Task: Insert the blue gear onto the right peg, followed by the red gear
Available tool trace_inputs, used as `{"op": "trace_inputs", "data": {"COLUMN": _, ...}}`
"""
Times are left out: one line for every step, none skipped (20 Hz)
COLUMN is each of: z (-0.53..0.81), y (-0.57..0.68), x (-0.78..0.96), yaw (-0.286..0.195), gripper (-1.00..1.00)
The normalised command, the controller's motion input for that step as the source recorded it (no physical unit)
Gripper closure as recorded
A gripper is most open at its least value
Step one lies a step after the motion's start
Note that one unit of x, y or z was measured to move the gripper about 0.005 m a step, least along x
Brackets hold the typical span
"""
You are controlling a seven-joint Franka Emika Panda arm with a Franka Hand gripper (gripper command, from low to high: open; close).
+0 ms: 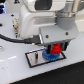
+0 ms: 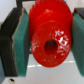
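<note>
The claw (image 1: 56, 49) is clamped on the red gear (image 2: 49, 39), its green pads (image 2: 21, 45) pressing the rim from both sides. Directly beneath, the blue gear (image 1: 49, 55) sits on the grey plate (image 1: 34, 58) on the white desk (image 1: 30, 74), so the coming move looks straight down. One red gear, one blue gear, one plate; a bare peg is visible.

The red gear (image 2: 48, 39) is held between the fingers (image 2: 19, 42) of the gripper (image 1: 56, 48), right above the blue gear (image 1: 50, 56). That one's sat on the plate (image 1: 34, 58), toward the exterior view's right end, with the plate laid flat on the table (image 1: 20, 72).
</note>
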Motion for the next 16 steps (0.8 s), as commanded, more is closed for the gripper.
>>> {"op": "trace_inputs", "data": {"z": -0.02, "y": -0.01, "x": 0.03, "yaw": 0.0, "gripper": 1.0}}
{"op": "trace_inputs", "data": {"z": 0.01, "y": -0.01, "x": 0.02, "yaw": 0.0, "gripper": 1.0}}
{"op": "trace_inputs", "data": {"z": 0.15, "y": 0.02, "x": -0.03, "yaw": 0.0, "gripper": 1.0}}
{"op": "trace_inputs", "data": {"z": 0.06, "y": 0.01, "x": 0.01, "yaw": 0.0, "gripper": 1.0}}
{"op": "trace_inputs", "data": {"z": -0.02, "y": -0.03, "x": 0.03, "yaw": 0.0, "gripper": 1.0}}
{"op": "trace_inputs", "data": {"z": 0.0, "y": -0.03, "x": 0.01, "yaw": 0.0, "gripper": 1.0}}
{"op": "trace_inputs", "data": {"z": 0.0, "y": -0.01, "x": 0.04, "yaw": 0.0, "gripper": 1.0}}
{"op": "trace_inputs", "data": {"z": 0.01, "y": -0.01, "x": 0.03, "yaw": 0.0, "gripper": 1.0}}
{"op": "trace_inputs", "data": {"z": 0.03, "y": 0.0, "x": 0.03, "yaw": 0.0, "gripper": 1.0}}
{"op": "trace_inputs", "data": {"z": 0.03, "y": -0.01, "x": 0.02, "yaw": 0.0, "gripper": 1.0}}
{"op": "trace_inputs", "data": {"z": 0.04, "y": -0.01, "x": 0.02, "yaw": 0.0, "gripper": 1.0}}
{"op": "trace_inputs", "data": {"z": 0.08, "y": 0.0, "x": 0.04, "yaw": 0.0, "gripper": 1.0}}
{"op": "trace_inputs", "data": {"z": 0.0, "y": -0.03, "x": 0.01, "yaw": 0.0, "gripper": 1.0}}
{"op": "trace_inputs", "data": {"z": -0.02, "y": -0.02, "x": 0.04, "yaw": 0.0, "gripper": 1.0}}
{"op": "trace_inputs", "data": {"z": 0.0, "y": -0.01, "x": 0.02, "yaw": 0.0, "gripper": 1.0}}
{"op": "trace_inputs", "data": {"z": 0.03, "y": 0.01, "x": 0.02, "yaw": 0.0, "gripper": 1.0}}
